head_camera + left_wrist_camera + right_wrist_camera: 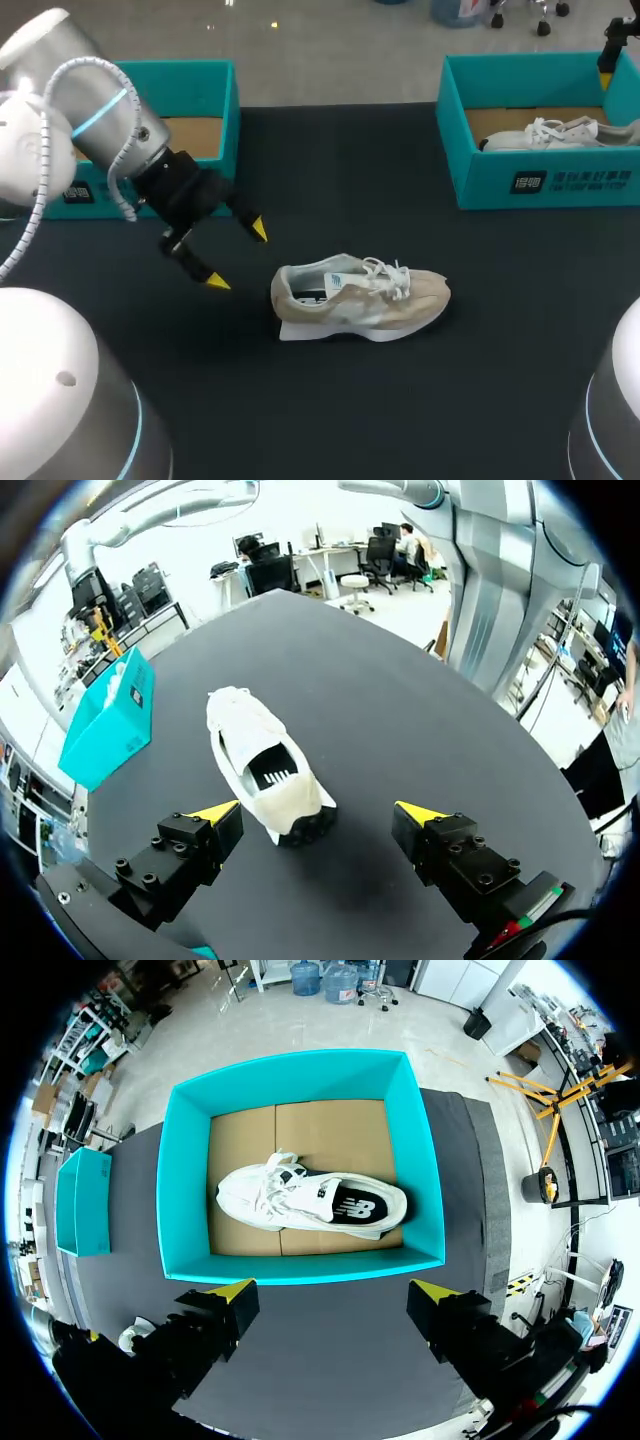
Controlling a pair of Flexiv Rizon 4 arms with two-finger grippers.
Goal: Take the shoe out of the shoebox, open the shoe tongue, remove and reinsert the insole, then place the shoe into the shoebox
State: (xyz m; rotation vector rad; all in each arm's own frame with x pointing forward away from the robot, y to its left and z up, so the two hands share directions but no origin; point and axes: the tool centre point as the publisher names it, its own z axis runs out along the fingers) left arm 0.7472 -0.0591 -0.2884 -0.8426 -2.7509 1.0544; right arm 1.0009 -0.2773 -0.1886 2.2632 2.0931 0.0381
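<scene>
Left gripper (238,257) hangs low over the table (330,400), fingers spread wide, nothing in its grasp. Just ahead of it sits the shoe (360,298), beige and white, upright on its sole, out of any box. Its heel is turned toward the gripper and its toe points away (through the left wrist camera the heel sits between the two yellow tips, touching neither). White laces lie bunched over the tongue.

Further back, at the table's far left behind the arm, stands the left box (215,85), teal, with its brown cardboard floor showing. Over at the far right is the right box (300,1265), same teal, with a second shoe (310,1200) resting on its floor. Right gripper (333,1288) hovers above that box, fingers wide apart and holding nothing.
</scene>
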